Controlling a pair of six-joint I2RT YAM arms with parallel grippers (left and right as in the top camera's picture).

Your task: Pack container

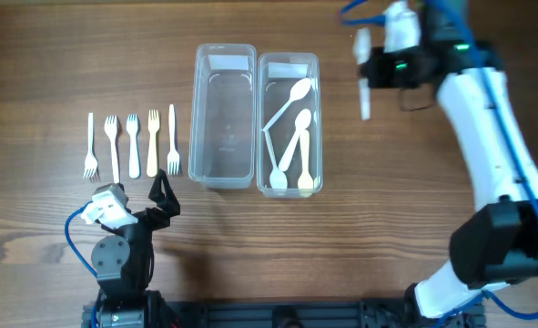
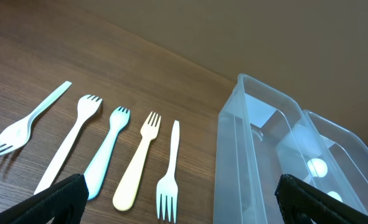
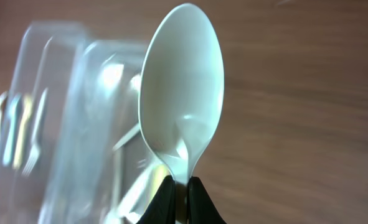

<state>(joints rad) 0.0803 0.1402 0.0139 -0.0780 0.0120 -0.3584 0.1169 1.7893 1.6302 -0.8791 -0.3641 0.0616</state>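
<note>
Two clear containers stand side by side: the left one (image 1: 223, 117) holds nothing, the right one (image 1: 289, 123) holds several white spoons. Several forks (image 1: 130, 143) lie in a row to their left, also in the left wrist view (image 2: 140, 162). My right gripper (image 3: 180, 196) is shut on the handle of a white spoon (image 3: 182, 93), held above the table right of the containers (image 1: 365, 91). My left gripper (image 2: 184, 199) is open and empty, low near the front, in front of the forks (image 1: 159, 196).
The wooden table (image 1: 414, 200) carries nothing else. The right arm's white links (image 1: 487, 128) reach over the right side. The left arm's base (image 1: 123, 264) sits at the front edge.
</note>
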